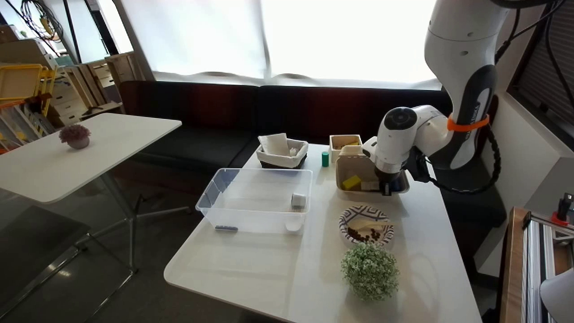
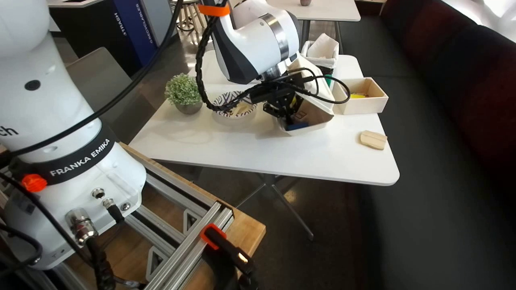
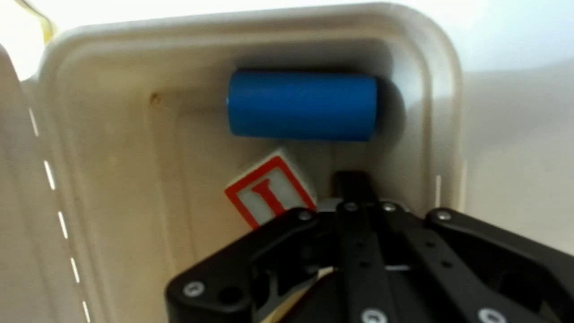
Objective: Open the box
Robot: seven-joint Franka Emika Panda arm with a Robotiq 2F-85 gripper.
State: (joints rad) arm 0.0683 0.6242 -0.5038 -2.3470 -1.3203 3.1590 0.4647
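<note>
The cream-white box stands on the table with its lid raised; its front edge shows in an exterior view (image 1: pixel 352 192). It also shows in an exterior view (image 2: pixel 309 129), and its tan inside fills much of the wrist view (image 3: pixel 112 179). A blue cylinder (image 3: pixel 302 106) and a red-framed letter block (image 3: pixel 271 190) lie inside it, with a yellow block (image 1: pixel 351 182) at its other end. My gripper (image 3: pixel 356 184) points down into the box, beside the letter block and near one wall. Its fingers look shut together, with nothing visible between them. The arm hides part of the box in both exterior views.
A patterned bowl (image 1: pixel 344 222) and a potted plant (image 1: pixel 370 271) stand in front of the box. A clear plastic tray (image 1: pixel 251 222) lies beside it. Behind are a wooden box (image 2: pixel 363 105), a green cylinder (image 1: pixel 325 159) and a lined basket (image 1: pixel 280 160). A wooden piece (image 2: pixel 373 139) lies near the table edge.
</note>
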